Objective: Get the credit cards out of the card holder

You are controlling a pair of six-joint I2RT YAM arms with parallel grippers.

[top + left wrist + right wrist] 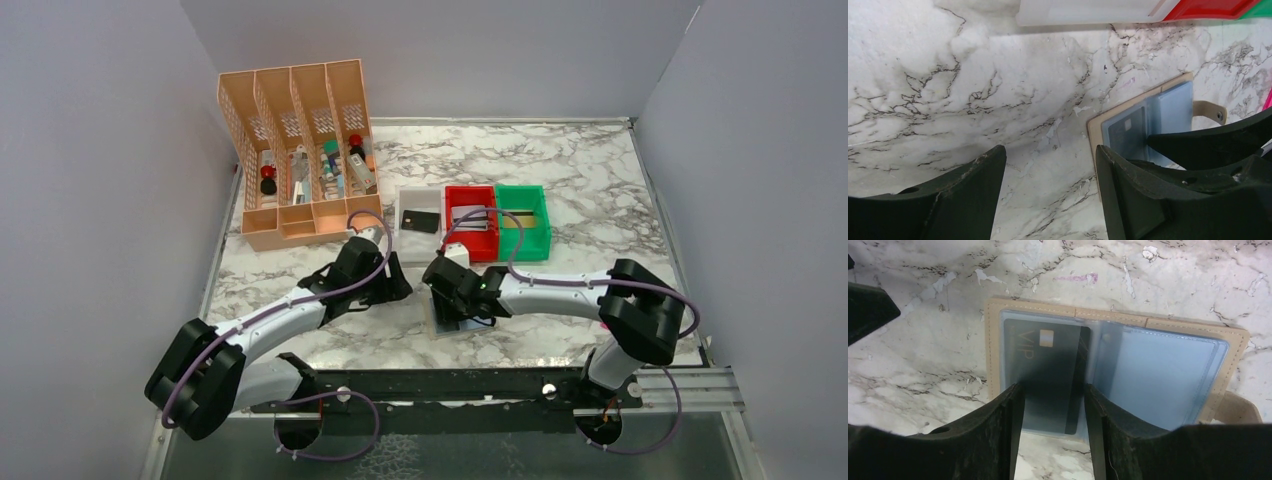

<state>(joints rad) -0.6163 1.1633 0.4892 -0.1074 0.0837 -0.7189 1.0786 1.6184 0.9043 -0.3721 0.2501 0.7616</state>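
Left gripper (1048, 162) is hovering, jaws apart and gripping nothing, beside the card holder (1168, 370) lying open on the table (600, 180). Right gripper (1053, 400) is hanging half-spread, empty, over its dark card (1048, 355). Beyond, a black card (420, 220) is lying in the white bin (420, 192).

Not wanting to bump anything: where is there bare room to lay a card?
Bare marble lies behind the green bin and to its right. The middle is crowded: left arm and right arm meet at the card holder, close before the white bin and red bin.
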